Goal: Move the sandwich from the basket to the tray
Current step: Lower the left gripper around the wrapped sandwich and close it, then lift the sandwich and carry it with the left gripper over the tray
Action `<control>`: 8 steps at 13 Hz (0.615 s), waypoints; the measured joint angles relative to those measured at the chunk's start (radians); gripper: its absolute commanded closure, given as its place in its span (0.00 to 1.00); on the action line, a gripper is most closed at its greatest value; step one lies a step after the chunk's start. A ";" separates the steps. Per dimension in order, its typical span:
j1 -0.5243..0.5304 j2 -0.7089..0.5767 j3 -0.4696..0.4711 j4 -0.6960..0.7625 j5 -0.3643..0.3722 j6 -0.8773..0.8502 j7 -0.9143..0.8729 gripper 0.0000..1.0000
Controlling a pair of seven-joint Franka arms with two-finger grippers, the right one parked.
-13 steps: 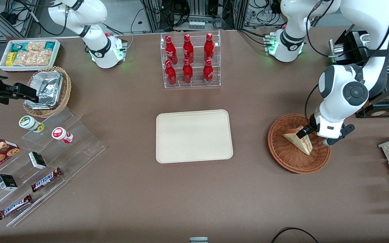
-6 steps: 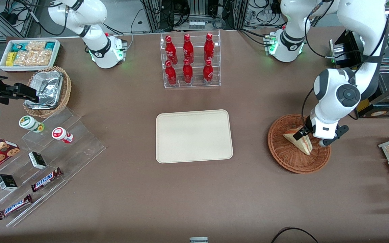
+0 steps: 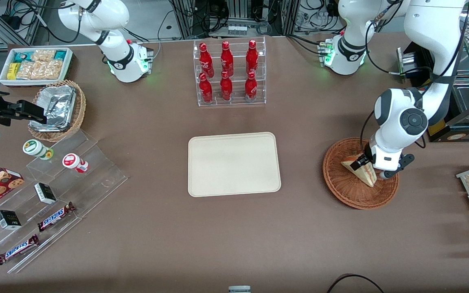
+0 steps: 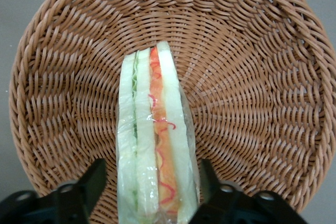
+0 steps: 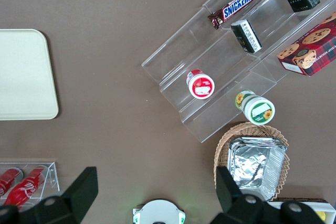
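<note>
The sandwich [image 3: 360,171] lay in the brown basket [image 3: 346,191], standing on its edge with the red and green stripes of its filling facing up. The basket sat on the counter [image 3: 234,228] toward the working arm's end. The gripper [image 3: 365,166] was down low in the basket, right over the sandwich. Its jaws were apart, with one black finger [image 4: 86,187] on each side of the wide end of the sandwich. The fingers were very near the clear wrap, but they were not squeezing it. The sandwich's pointed end aimed at the middle of the basket. The cream tray [image 3: 234,164] lay flat on the counter beside the basket, well apart from it and toward the parked arm's end. Nothing was on the tray. A clear rack of red bottles [image 3: 229,72] stood farther from the front camera than the tray.
</note>
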 measured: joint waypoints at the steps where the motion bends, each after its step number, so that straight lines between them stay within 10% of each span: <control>1: -0.001 0.000 0.000 0.001 0.000 0.000 -0.001 1.00; 8: -0.038 -0.021 -0.012 0.282 0.000 -0.413 -0.002 1.00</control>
